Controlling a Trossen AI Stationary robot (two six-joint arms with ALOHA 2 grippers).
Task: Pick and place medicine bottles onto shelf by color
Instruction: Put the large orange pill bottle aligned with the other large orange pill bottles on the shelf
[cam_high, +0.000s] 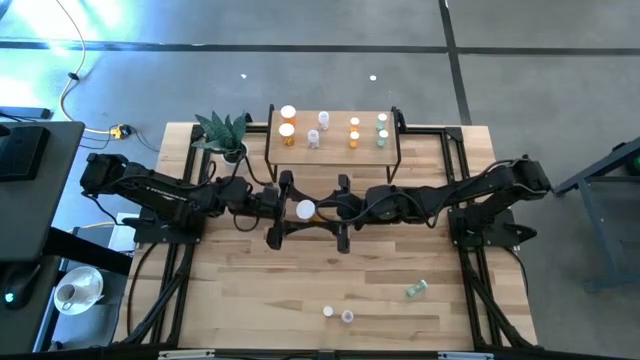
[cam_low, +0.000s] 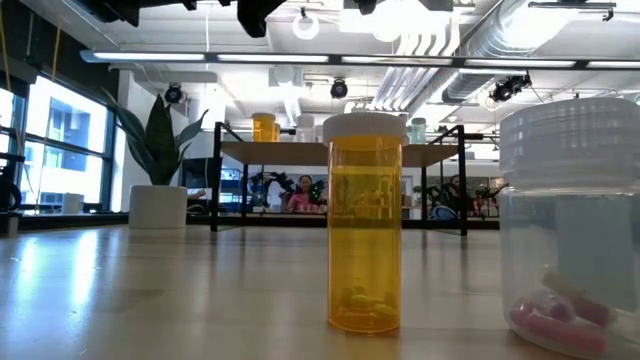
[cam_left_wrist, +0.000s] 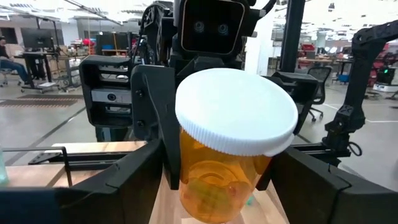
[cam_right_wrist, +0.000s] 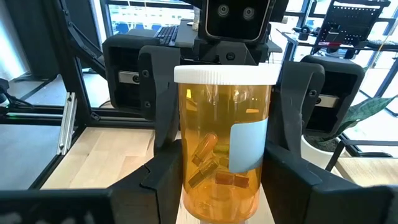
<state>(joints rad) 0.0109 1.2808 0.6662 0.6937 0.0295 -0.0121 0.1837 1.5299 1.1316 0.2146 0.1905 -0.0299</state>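
Observation:
An orange medicine bottle (cam_high: 305, 209) with a white cap is held upright in the air over the middle of the table, just in front of the shelf (cam_high: 335, 158). My left gripper (cam_high: 292, 209) comes at it from the left and my right gripper (cam_high: 322, 208) from the right; only the right one is shut on it. Several orange, white and pale green bottles stand on the shelf. A pale green bottle (cam_high: 417, 290) lies on the table at the near right. An orange bottle (cam_low: 365, 220) and a clear one (cam_low: 570, 230) stand at the near edge. My left gripper has the orange bottle's body (cam_right_wrist: 186, 99) between its two fingers (cam_right_wrist: 158, 93), below the cap. The fingers lie level and come from the table's left. The bottle is upright and clear of the table. My right gripper pinches the bottle's body (cam_right_wrist: 186, 180) between its two fingers (cam_right_wrist: 158, 183), lower down than the left gripper's fingers. The fingers lie level and come from the table's right. The bottle stands upright in the hold with its cap (cam_right_wrist: 225, 74) up.
A potted green plant (cam_high: 226, 132) stands left of the shelf. The two arms span the table's middle from both sides. Black frame rails (cam_high: 470, 270) run along the table's left and right sides. Bare wood (cam_high: 250, 290) lies in front of the arms.

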